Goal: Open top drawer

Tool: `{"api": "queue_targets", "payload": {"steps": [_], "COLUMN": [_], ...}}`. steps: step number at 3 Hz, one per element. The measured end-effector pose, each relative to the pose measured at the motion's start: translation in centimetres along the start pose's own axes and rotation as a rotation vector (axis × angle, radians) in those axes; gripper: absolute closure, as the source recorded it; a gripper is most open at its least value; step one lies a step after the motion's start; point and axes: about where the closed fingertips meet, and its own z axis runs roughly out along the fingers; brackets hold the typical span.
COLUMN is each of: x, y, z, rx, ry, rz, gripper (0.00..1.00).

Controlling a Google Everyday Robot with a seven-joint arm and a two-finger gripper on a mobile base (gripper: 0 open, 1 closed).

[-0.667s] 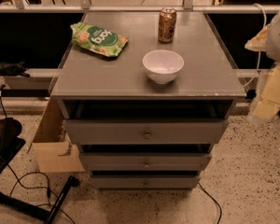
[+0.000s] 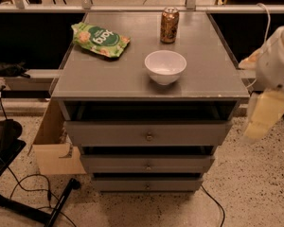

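The grey cabinet point(image 2: 109, 79) has three drawers. The top drawer point(image 2: 109, 134) is the widest, with a flat grey front and a small round metal knob point(image 2: 148, 136). Its front stands a little forward of the cabinet top, with a dark gap above it. My gripper point(image 2: 261, 122) hangs in the air at the right edge of the view, beside the cabinet's right front corner. It is higher than the cabinet top and well right of the knob, touching nothing. The white arm point(image 2: 277, 60) rises above it.
On the cabinet top are a white bowl point(image 2: 165, 66), a brown can point(image 2: 169, 25) and a green snack bag point(image 2: 99, 39). Two narrower drawers point(image 2: 118, 164) sit below the top drawer. A cardboard box point(image 2: 54, 145) stands at the cabinet's left. Cables point(image 2: 28, 183) lie on the floor.
My gripper has dropped a little lower at the right side of the cabinet. The drawers and the things on top look the same.
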Motion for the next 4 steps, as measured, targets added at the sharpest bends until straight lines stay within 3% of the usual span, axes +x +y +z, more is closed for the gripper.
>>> {"api": "queue_targets", "payload": {"steps": [1,2,3,4], "x": [0.4,0.5,0.5,-0.1], "y": [1.9,3.6,4.0,2.8], "z": [5.7,14.5,19.2,23.8], "rx": [-0.004,-0.035,-0.055,-0.07], "ry": [-0.002,0.036,0.05,0.065], "rz": [-0.019,-0.051,-0.066,-0.088], "gripper": [0.0,0.0,0.0,0.0]}}
